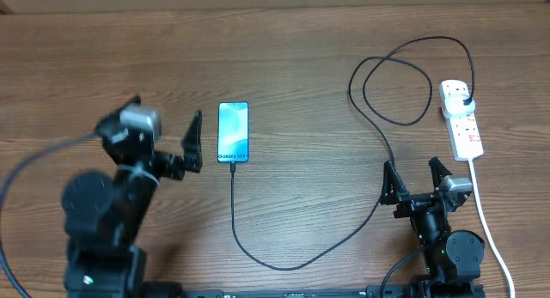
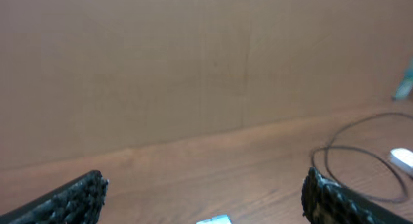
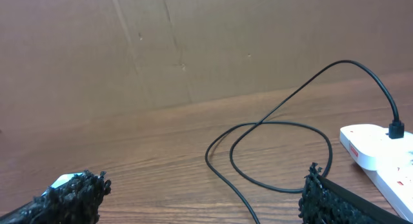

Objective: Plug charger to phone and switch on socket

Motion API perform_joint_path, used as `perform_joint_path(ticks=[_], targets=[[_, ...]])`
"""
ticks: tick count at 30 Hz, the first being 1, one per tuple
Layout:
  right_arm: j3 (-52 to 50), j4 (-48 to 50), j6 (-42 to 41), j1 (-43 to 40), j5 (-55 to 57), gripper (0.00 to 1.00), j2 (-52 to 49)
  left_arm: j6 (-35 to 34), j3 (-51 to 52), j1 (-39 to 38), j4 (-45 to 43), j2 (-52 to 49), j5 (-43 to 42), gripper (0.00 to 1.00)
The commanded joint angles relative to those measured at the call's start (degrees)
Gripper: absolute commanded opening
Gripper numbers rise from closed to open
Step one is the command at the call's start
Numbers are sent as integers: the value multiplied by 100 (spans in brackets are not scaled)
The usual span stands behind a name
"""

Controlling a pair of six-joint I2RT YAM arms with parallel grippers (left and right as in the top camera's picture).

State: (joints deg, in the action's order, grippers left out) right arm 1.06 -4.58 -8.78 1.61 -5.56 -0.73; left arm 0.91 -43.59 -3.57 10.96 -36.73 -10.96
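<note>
Jaws of left gripper spread wide, empty, drawing back from phone, high over table. Phone lying flat, screen lit; charger tip apparently seated in its near edge. Farther over, right gripper likewise splayed, empty, near socket, at rest.

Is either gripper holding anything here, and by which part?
Nothing is held: the left gripper is open, drawing back from the phone, the right gripper open near the cable, both empty.

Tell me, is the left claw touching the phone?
Apart. The overhead view shows bare table between the phone and the left gripper, whose finger sits clear.
</note>
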Motion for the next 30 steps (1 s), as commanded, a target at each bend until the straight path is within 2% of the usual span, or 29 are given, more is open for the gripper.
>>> perform_joint_path(ticks=[1,6,12,22,30], targets=[[-61,20,-15,42,39,100,57,387,890,122,-490,651,-107,100],[-61,20,-15,42,39,100,57,1191,2022,138,-1145,1484,-107,100],[-61,20,-15,42,39,100,57,1825,3036,306,-1167,2420,-57,100],[-61,20,-15,42,39,100,57,1974,4109,479,-1165,3416,2,100],[-61,20,-15,42,39,100,57,1805,4332,479,-734,3659,35,100]])
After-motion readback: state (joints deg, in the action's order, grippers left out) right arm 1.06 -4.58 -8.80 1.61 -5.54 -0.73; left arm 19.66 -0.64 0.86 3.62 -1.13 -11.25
